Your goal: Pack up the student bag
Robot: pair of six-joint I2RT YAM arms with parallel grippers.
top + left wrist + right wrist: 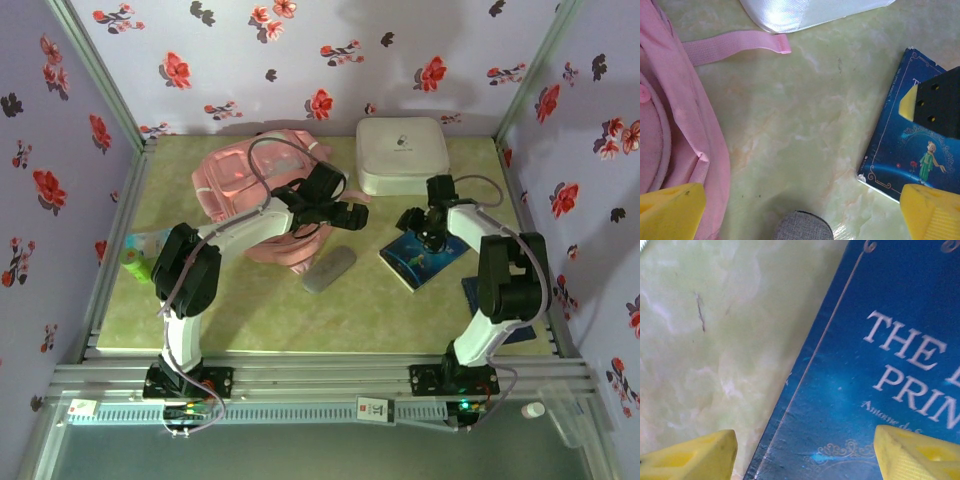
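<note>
Both right gripper [802, 447] jaws are hanging apart above the blue book [865, 340] — lying flat, it can still be lifted.

This looks like a robot test booth in a laboratory, not a real room. The walls [300, 60] are flat panels covered with lilac paper printed with red and black flowers, and bare aluminium posts [100, 75] hold them at the corners. The table top [270, 320] has a green marble pattern. Along its near edge runs an aluminium rail [320, 378], and the left arm [190, 270] and the right arm [510, 280] are bolted on it, with cables [190, 415] looping at their bases over a slotted strip [270, 412]
</note>
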